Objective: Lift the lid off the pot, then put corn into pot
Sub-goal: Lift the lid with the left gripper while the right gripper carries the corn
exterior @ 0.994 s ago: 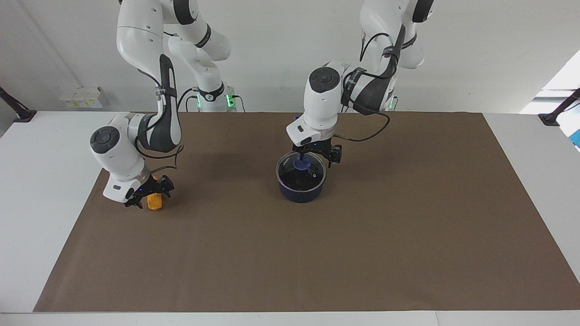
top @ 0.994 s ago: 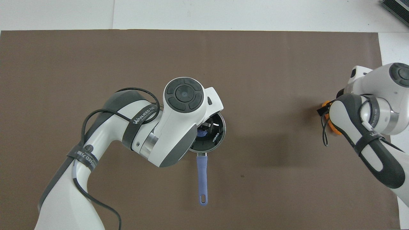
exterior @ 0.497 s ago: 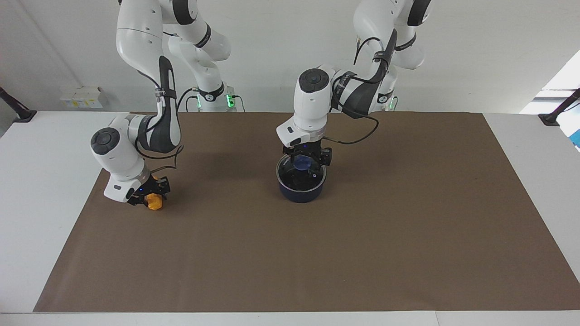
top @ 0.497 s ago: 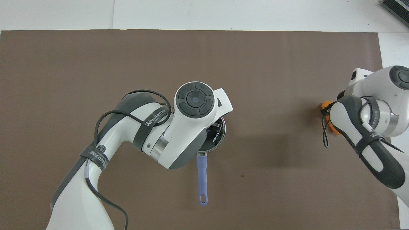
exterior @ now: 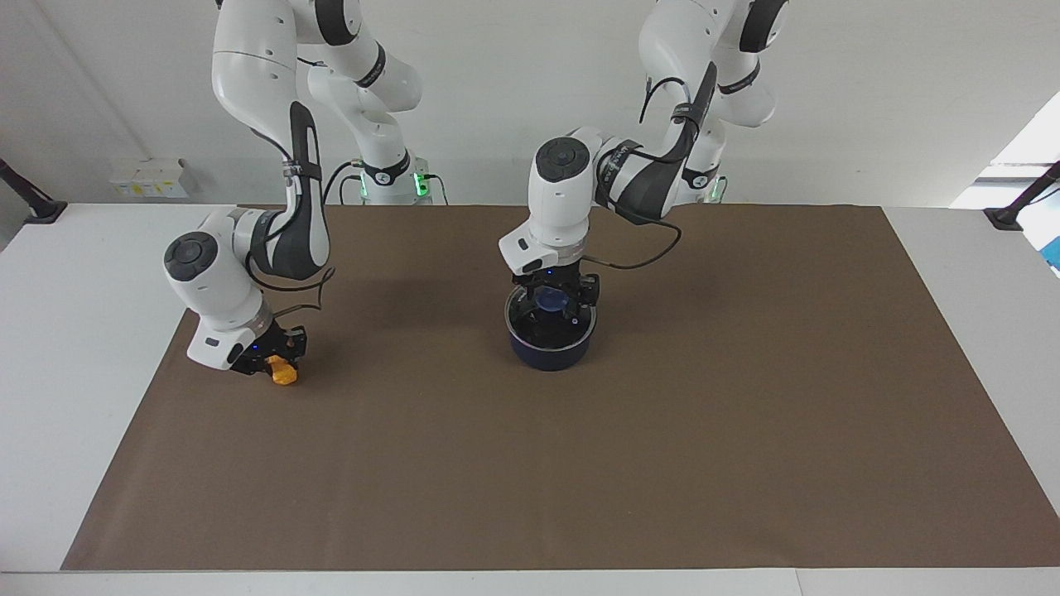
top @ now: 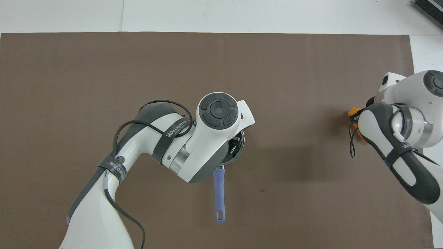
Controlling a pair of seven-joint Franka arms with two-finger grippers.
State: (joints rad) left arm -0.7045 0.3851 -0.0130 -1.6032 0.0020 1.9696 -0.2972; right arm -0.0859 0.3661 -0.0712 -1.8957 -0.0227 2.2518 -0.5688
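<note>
The dark blue pot (exterior: 551,346) stands mid-table with the glass lid (exterior: 571,321) on it. The lid's blue knob (exterior: 547,300) shows under my left gripper (exterior: 553,300), which is low over the lid at the knob. In the overhead view the left arm hides most of the pot; only a strip of the lid (top: 237,149) and the pot's handle (top: 218,193), which points toward the robots, show. My right gripper (exterior: 277,358) is down at the mat near the right arm's end, shut on the corn (exterior: 285,375). In the overhead view only an orange tip of the corn (top: 353,112) shows.
A brown mat (exterior: 662,430) covers most of the white table (exterior: 74,331). The corn lies near the mat's edge at the right arm's end. Nothing else stands on the mat.
My left gripper was already over the lid at the knob and has only shifted a little. My right gripper's fingers have narrowed onto the corn. Pot, lid and corn have stayed in place.
</note>
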